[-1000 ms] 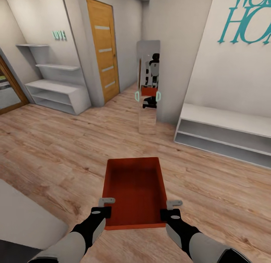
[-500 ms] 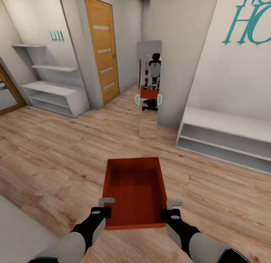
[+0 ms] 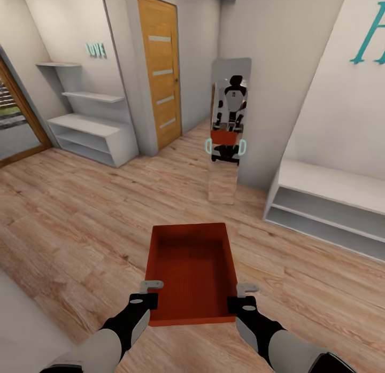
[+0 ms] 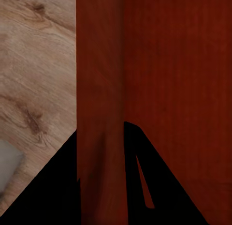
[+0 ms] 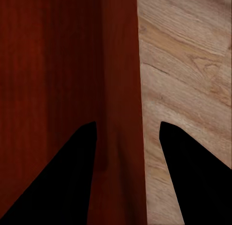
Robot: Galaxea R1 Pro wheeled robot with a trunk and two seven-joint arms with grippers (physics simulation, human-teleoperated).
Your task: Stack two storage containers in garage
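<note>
Container (image 3: pixel 192 271) rims in both claws

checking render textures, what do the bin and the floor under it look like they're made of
Storage container: probably plastic, matte orange-red, with thin plain walls and a finely ribbed bottom. Floor: light wood planks or laminate, with visible grain, knots and plank seams, a low sheen.

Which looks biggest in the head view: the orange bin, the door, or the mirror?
1. Bin, though it is nearest the camera, so that inflates it.
2. Door.
3. Mirror.
Door and mirror look close in size, so that order is unsure.
</note>
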